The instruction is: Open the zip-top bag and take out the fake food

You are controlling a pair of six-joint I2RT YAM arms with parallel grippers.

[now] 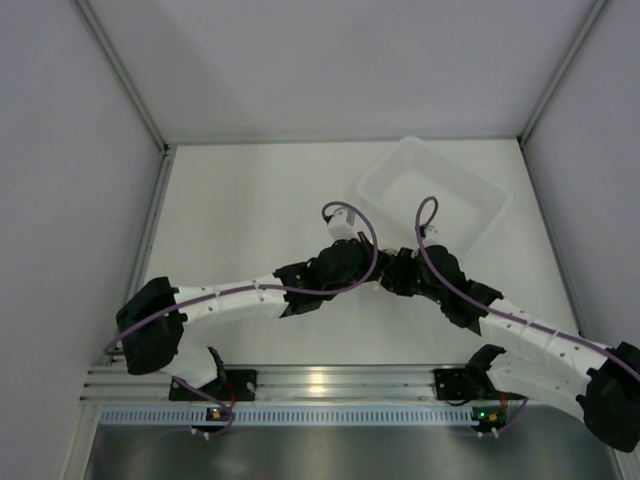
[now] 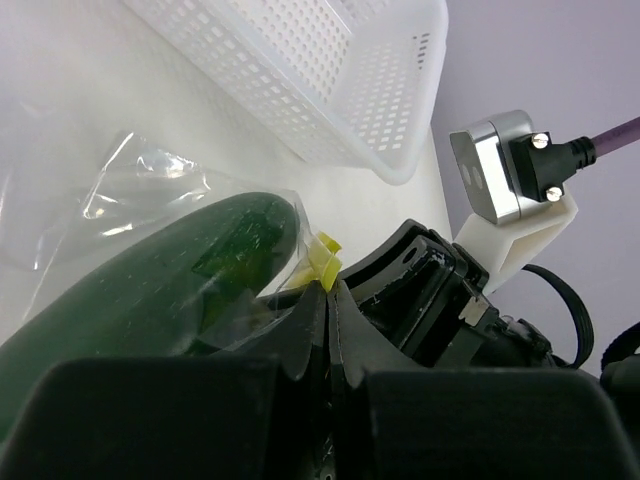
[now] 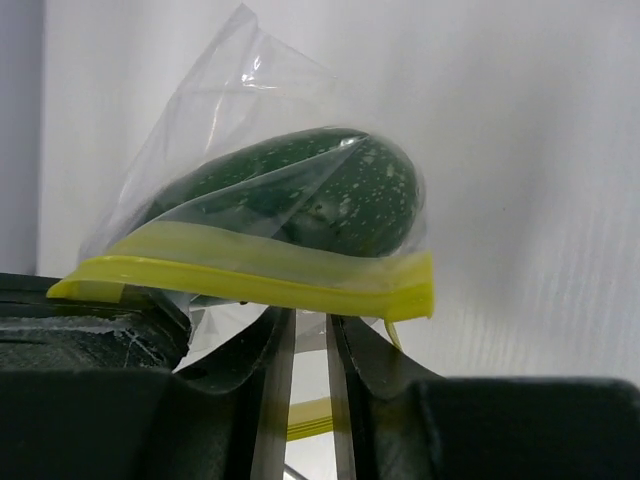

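The left gripper is pinched fully together on the yellow-green zip strip at the mouth of the bag. The right gripper faces it from the other side, its fingers slightly parted and opening just below the strip. The bag hangs between the two grippers, crinkled and clear, and the dark green toy cucumber is inside it with its rounded end close behind the strip. From overhead the arms meet mid-counter and hide the bag. A white perforated basket sits on the counter just beyond them, apart from the bag.
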